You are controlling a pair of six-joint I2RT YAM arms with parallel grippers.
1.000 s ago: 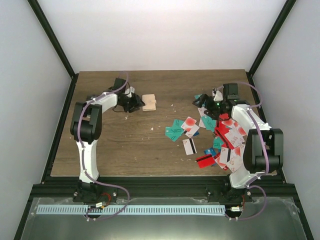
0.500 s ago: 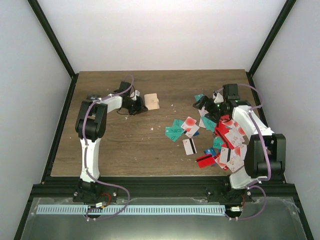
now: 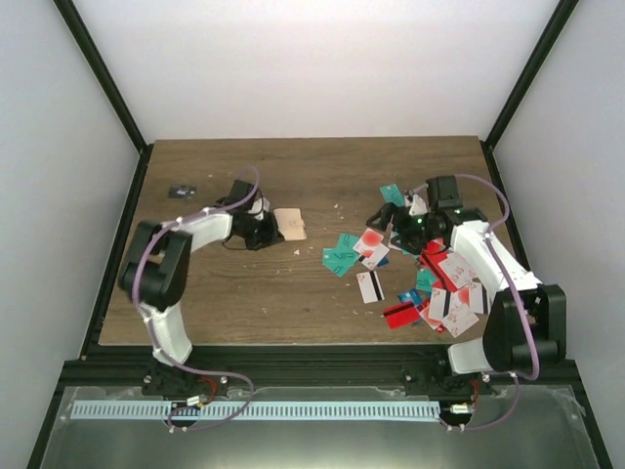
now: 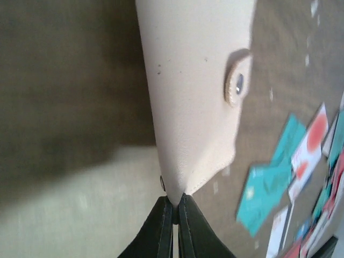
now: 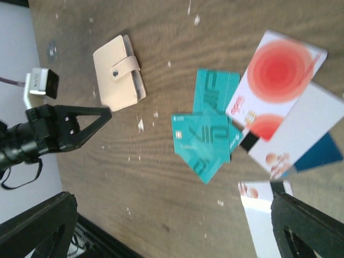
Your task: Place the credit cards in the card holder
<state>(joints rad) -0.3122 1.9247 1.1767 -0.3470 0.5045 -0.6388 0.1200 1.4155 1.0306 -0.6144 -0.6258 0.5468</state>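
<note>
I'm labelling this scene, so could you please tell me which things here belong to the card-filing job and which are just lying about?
Job: card holder, pinched by the left gripper; scattered credit cards; open right gripper above them.
Lying about: small dark object at the far left of the table; pale specks on it.

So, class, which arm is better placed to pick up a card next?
Right. The right gripper is open and hangs above the loose teal cards. The left gripper is shut on a corner of the card holder, apart from the pile.
</note>
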